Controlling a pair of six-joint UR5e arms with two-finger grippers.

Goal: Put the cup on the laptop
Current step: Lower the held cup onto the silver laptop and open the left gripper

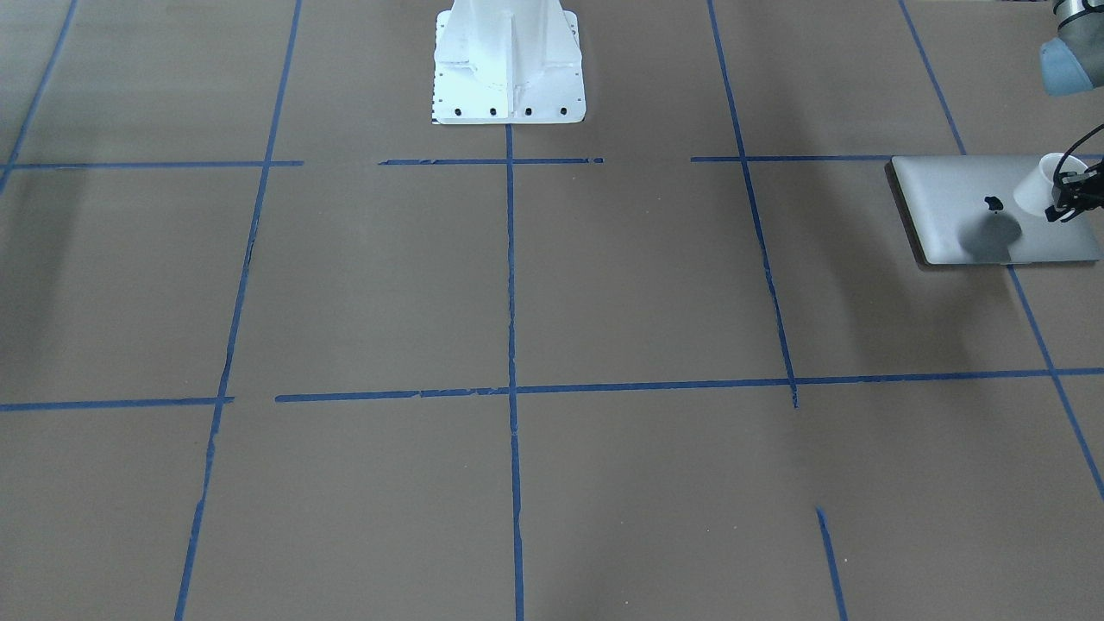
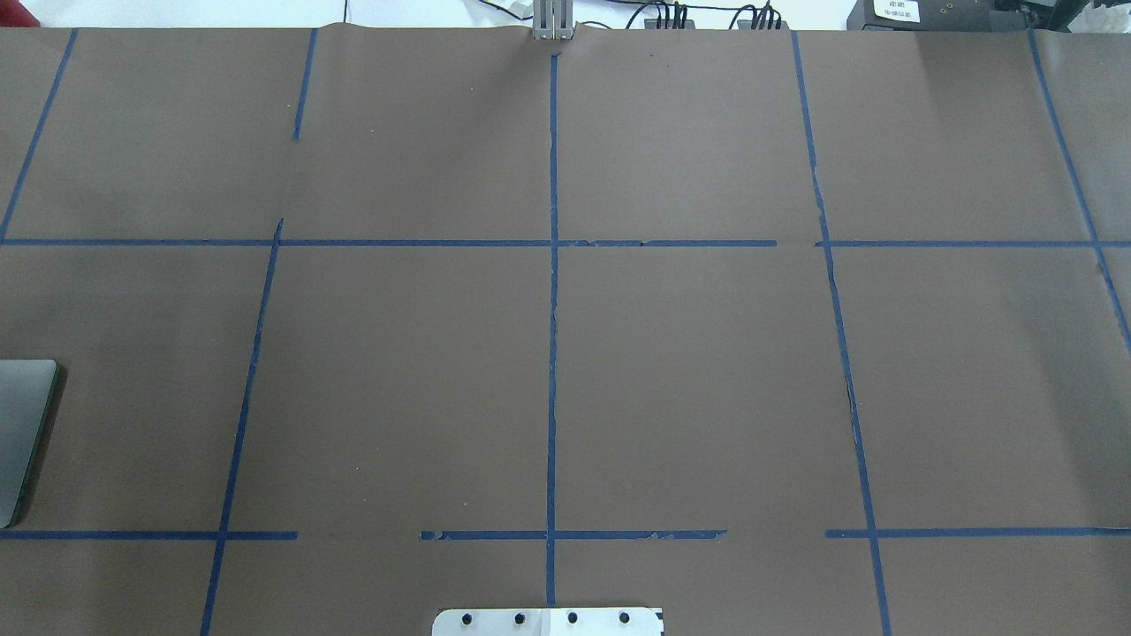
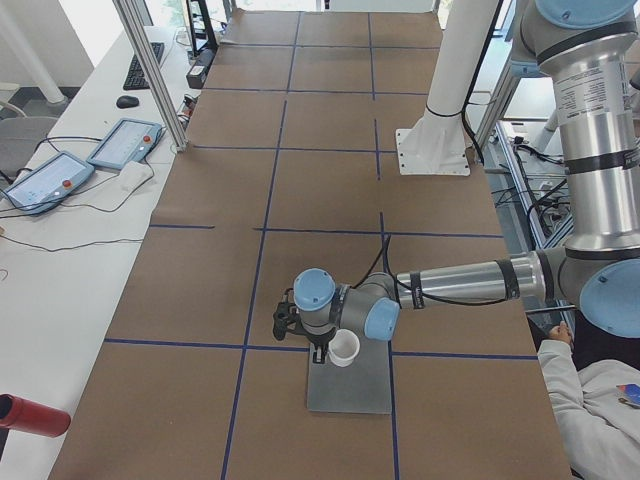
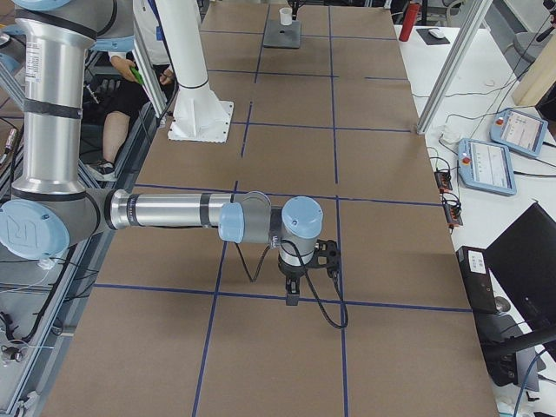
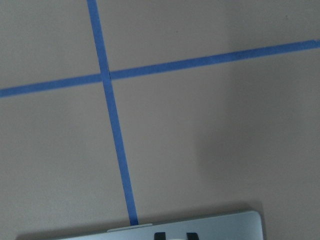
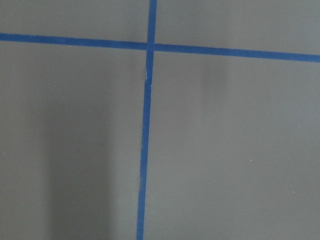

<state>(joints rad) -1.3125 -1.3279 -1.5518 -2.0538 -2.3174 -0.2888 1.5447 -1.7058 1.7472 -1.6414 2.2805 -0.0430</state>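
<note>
The silver-grey laptop point(image 1: 957, 207) lies closed at the table's left end; it also shows in the overhead view point(image 2: 22, 424), the exterior left view point(image 3: 352, 390) and the exterior right view point(image 4: 282, 36). My left gripper point(image 1: 1063, 197) is shut on the rim of the small white cup point(image 1: 1038, 185) and holds it upright over the lid, beside the apple logo point(image 1: 994, 204). The cup casts a shadow on the lid; I cannot tell whether its base touches. The cup also shows in the exterior left view point(image 3: 343, 348). My right gripper point(image 4: 292, 294) hangs over bare table, and I cannot tell whether it is open.
The white robot base point(image 1: 509, 65) stands at the table's middle rear. Blue tape lines point(image 2: 553, 353) cross the brown tabletop. Tablets point(image 3: 125, 143) and a red bottle point(image 3: 30, 415) lie on the side bench. A seated person point(image 3: 590, 400) is near the left arm.
</note>
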